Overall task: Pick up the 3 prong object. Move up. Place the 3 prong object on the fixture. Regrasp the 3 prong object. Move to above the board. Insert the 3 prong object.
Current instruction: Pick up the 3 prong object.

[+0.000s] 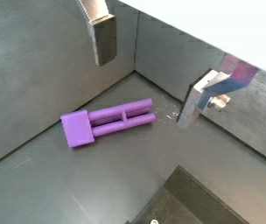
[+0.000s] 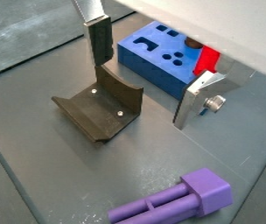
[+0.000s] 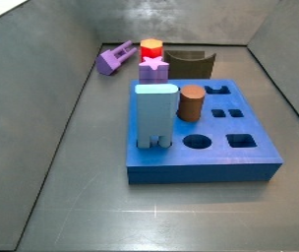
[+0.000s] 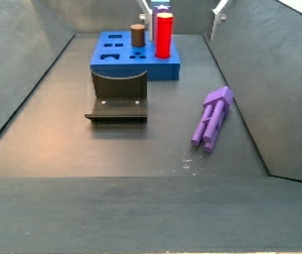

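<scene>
Wrist views both show the gripper (image 1: 147, 74) raised above the grey floor, jaws spread wide, nothing held between the silver fingers (image 1: 105, 39). The 3 prong object (image 1: 106, 123) is seen lying flat on the floor, untouched, close to a side wall (image 4: 253, 74). In a wrist view the fixture (image 2: 101, 108) is set just beside the board (image 2: 164, 55). On the board (image 3: 205, 148) a pale-blue block (image 3: 153, 115) and a brown cylinder (image 3: 192, 102) are seated upright.
</scene>
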You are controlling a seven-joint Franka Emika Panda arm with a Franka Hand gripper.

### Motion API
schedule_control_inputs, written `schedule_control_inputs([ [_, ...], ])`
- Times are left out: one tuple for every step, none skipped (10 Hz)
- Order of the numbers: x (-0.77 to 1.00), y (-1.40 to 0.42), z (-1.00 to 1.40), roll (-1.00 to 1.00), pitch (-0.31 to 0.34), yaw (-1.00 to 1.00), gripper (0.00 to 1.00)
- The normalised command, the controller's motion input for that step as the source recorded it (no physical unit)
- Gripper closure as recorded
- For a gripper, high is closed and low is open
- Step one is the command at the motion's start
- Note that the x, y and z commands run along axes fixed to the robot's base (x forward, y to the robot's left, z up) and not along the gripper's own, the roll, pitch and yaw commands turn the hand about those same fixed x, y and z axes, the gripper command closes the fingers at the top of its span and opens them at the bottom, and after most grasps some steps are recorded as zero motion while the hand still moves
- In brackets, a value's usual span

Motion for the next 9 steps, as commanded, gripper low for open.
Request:
schedule_control_inputs([
  [-0.11,0.00,-0.09,0.00,-0.049,-0.17,0.00],
  [-0.33,-0.09,-0.21,0.00,-0.157,-0.57,0.00],
  [-0.27,-0.08,-0.19,0.00,-0.147,-0.59,0.00],
  [-0.25,-0.09,-0.15,0.00,-0.157,-0.64,0.00],
  [-0.20,-0.10,-0.12,0.00,-0.187,-0.65,0.00],
  [-0.14,-0.05,-0.07,-0.01,-0.214,-0.64,0.00],
  [-0.10,-0.06,-0.09,-0.01,-0.224,-0.65,0.00],
  [0.00,0.00,-0.16,0.00,-0.194,-0.56,0.00],
  [0.00,0.00,-0.19,0.00,-0.187,-0.49,0.00],
])
